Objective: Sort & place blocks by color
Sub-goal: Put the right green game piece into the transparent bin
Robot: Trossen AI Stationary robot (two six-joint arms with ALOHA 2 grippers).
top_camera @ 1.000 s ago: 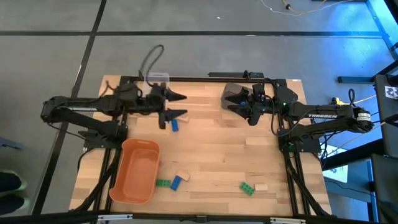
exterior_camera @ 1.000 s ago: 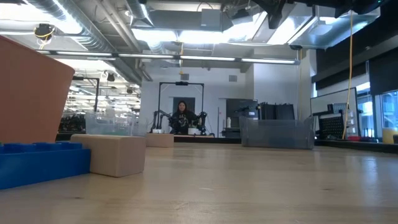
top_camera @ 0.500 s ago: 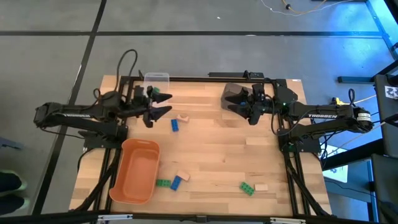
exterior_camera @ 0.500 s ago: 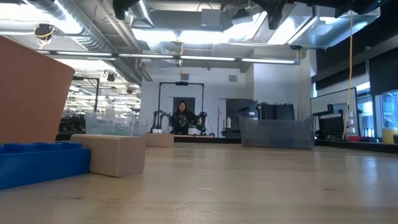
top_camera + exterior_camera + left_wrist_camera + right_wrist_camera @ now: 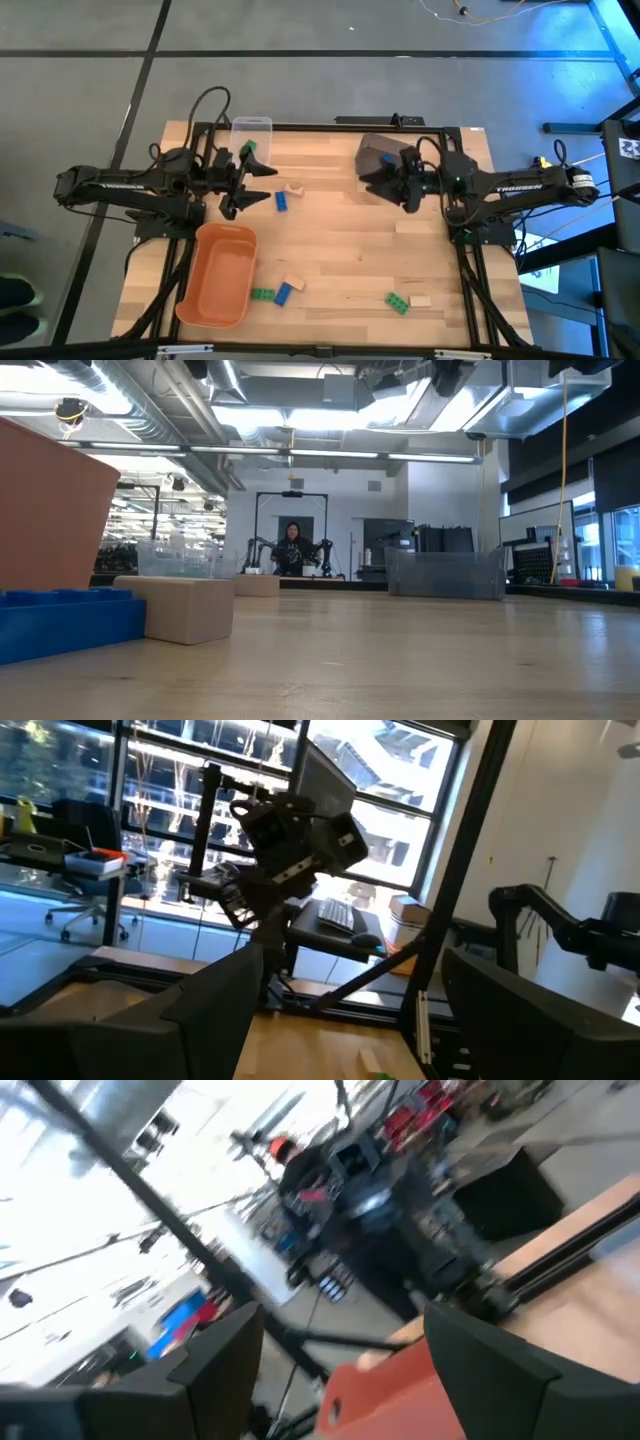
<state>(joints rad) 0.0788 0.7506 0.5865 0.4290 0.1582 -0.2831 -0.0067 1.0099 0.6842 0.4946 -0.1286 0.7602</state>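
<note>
My left gripper is open and empty above the table's far left, between the clear bin and the orange tub. A blue block and a tan block lie just right of it. A bit of green shows at the clear bin's near edge. My right gripper is open and empty at the dark grey bin. Green, blue and tan blocks lie near the tub. A green and a tan block lie at the near right.
The low view shows the blue block and the tan block close up beside the orange tub. The clear bin and the grey bin stand far back. A person sits in the room beyond.
My left gripper has drawn back toward the table's left edge, away from the blue and tan blocks, staying open. The tan block, hidden under it before, now shows. My right gripper has turned a little beside the grey bin.
</note>
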